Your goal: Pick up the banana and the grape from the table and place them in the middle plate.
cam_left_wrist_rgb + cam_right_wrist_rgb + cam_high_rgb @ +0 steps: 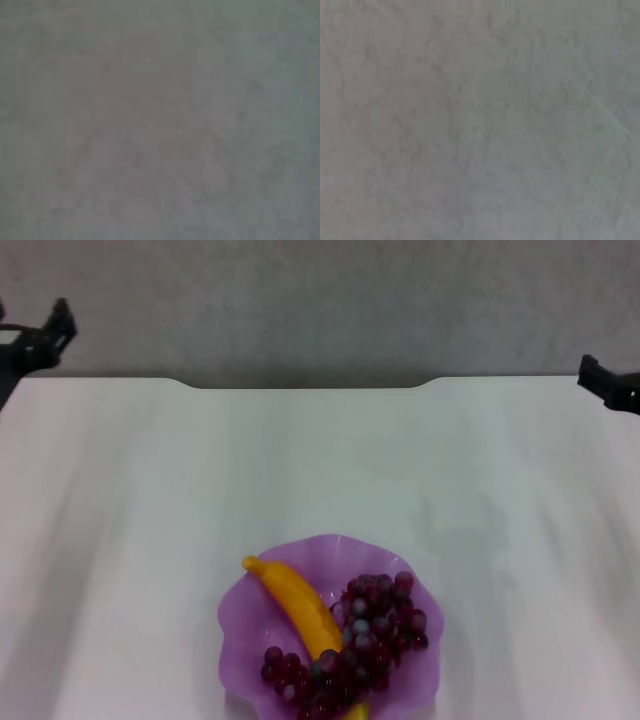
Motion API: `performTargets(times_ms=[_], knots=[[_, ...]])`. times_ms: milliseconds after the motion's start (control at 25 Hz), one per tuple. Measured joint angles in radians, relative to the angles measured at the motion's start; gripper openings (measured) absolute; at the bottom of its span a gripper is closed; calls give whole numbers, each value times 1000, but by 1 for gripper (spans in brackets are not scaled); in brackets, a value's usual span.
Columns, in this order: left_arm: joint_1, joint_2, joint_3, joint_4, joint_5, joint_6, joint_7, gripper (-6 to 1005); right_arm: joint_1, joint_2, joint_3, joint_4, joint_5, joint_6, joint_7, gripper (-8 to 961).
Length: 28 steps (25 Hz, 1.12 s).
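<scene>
Far left of the white flat bench point(150, 490), at its far edge: black left gripper point(45, 340), parked well clear of the fruit; open.

Near the front edge, centre: translucent light purple plastic plate with a wavy scalloped rim point(240, 620), holding both fruits. Lying in its left half, a smooth curved yellow-orange banana point(298, 608), long axis diagonal, one tip pointing to the far left at the plate's rim, the other running toward the near right and slipping under the grapes. Just right of it and touching, a bunch of small dark red-purple round grapes point(375, 630), draped across the banana's near end and spread from the plate's right side round to its front.

No brand, label or writing readable anywhere.

Far right, level with the bench's far edge: black right gripper point(610, 385), parked, its state impossible to tell.

Both wrist views: only a blurred grey surface.
</scene>
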State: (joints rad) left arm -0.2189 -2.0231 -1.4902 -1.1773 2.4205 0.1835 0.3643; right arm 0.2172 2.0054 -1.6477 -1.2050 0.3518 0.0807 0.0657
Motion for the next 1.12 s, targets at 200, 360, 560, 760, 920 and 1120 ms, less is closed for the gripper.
performTargets(times_ms=[200, 360, 560, 760, 920, 1120], knots=[[-9, 32, 12, 68, 10, 70, -159, 759, 21, 0, 8, 63, 12, -62, 1, 863], [-25, 68, 52, 130, 13, 142, -284, 758, 25, 1, 13, 91, 12, -101, 4, 862], [-45, 131, 127, 209, 131, 234, -519, 758, 26, 2, 13, 115, 12, -147, 6, 862], [-69, 146, 115, 297, 331, 240, -667, 758, 31, -1, 1, 153, 11, -205, 8, 862], [-60, 156, 111, 331, 398, 233, -697, 758, 30, -7, -28, 182, 7, -273, 12, 863], [-56, 178, 124, 377, 449, 237, -774, 758, 48, -18, -47, 221, 4, -281, 15, 863]])
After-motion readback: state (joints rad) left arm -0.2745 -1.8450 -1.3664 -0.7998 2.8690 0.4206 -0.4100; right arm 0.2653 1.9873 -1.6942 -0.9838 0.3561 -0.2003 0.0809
